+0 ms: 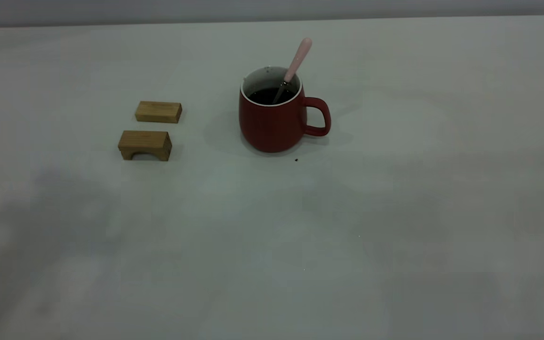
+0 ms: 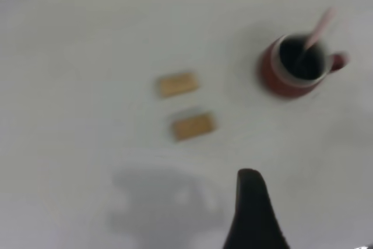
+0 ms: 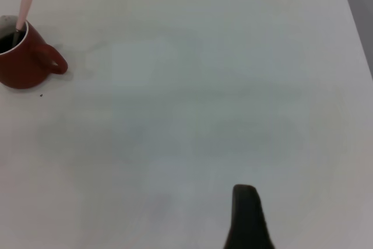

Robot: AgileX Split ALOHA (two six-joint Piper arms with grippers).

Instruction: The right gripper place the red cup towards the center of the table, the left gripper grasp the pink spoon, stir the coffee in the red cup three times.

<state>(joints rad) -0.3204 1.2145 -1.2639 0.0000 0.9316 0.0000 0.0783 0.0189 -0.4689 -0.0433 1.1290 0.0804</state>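
Note:
The red cup [image 1: 274,123] stands upright near the middle of the table [image 1: 395,212], its handle toward the right arm's side. Dark coffee [image 1: 269,96] fills part of it. The pink spoon [image 1: 298,59] rests in the cup with its bowl in the coffee and its handle leaning over the far rim, free of any grip. Neither gripper reaches the exterior view. A black part of my left gripper [image 2: 252,214] hangs well back from the cup [image 2: 291,68] and spoon [image 2: 319,27]. Far from the cup [image 3: 23,59], a black part of my right gripper [image 3: 246,220] is over bare table.
Two wooden blocks lie left of the cup, a flat one [image 1: 158,112] and an arched one [image 1: 145,145] in front of it. A tiny dark speck [image 1: 296,160] sits by the cup's base. The table's far edge [image 1: 272,21] runs behind the cup.

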